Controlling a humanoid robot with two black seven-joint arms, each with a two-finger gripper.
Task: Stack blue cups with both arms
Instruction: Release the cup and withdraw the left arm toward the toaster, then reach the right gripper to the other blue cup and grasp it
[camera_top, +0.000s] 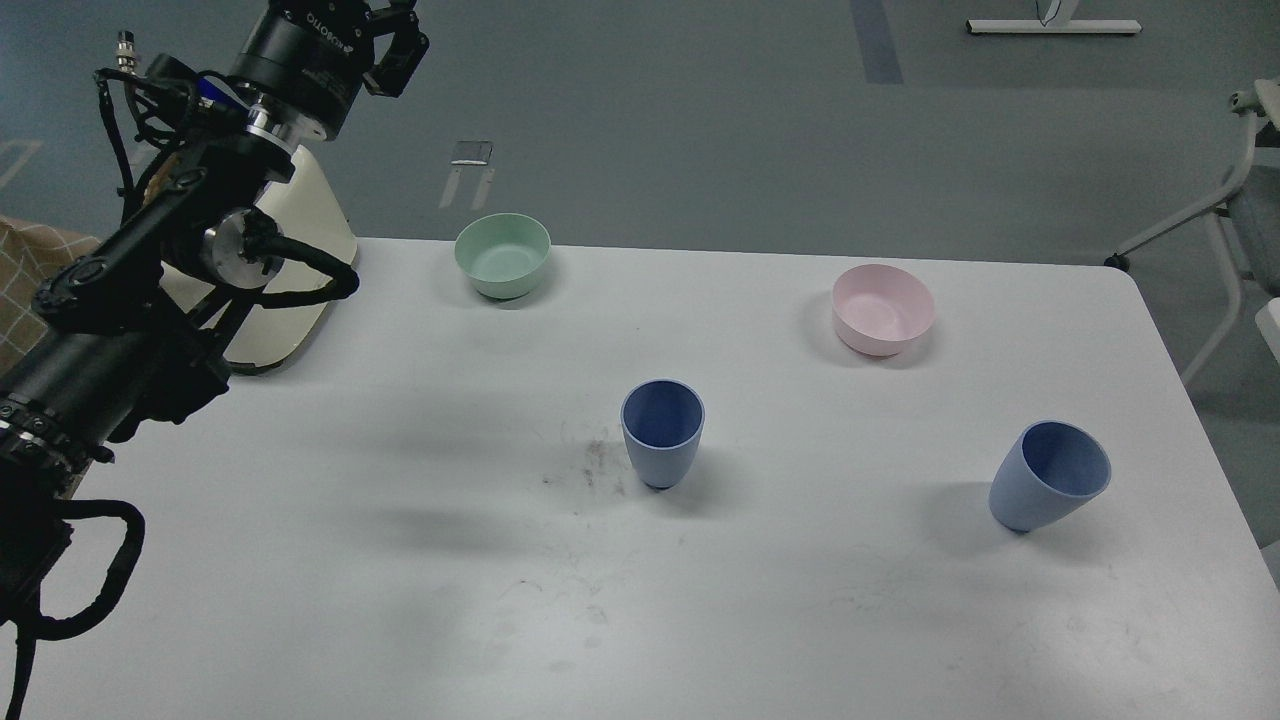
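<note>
Two dusty-blue cups stand upright and apart on the table: centre cup (662, 433), right cup (1048, 489).

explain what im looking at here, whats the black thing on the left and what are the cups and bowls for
This is one picture taken from a humanoid robot's own head, looking forward and down at a white table. The black jointed thing with cables is the robot's left arm; its far end, at the top of the picture, is the left gripper, a two-finger claw. It is raised above the table's far left corner and holds nothing. I cannot tell whether its fingers are open. The right arm is not in view.

On the table stand two blue cups, one near the middle and one toward the right, apart from each other and unstacked. Farther back sit a mint-green bowl and a pink bowl, both apparently empty. The job is stacking the cups.
</note>
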